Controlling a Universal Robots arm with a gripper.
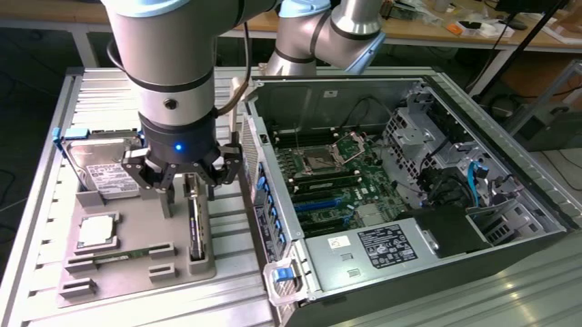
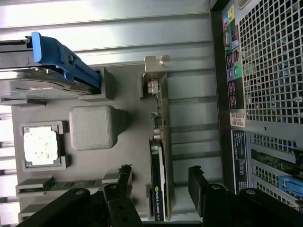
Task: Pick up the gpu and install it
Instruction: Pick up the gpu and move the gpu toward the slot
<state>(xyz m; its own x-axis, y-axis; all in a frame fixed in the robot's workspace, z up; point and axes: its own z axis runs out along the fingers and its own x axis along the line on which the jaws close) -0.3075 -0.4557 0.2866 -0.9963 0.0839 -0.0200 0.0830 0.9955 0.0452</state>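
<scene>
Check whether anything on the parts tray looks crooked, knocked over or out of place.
Nothing stands out. The gpu stands on edge in its slot on the tray, the hard drive sits in its holder, and the processor lies flat in its pocket.

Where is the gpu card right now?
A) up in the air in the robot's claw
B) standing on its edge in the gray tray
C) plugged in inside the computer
B: the gpu stands edge-on in a slot of the gray tray, under the open gripper, which holds nothing.
</scene>
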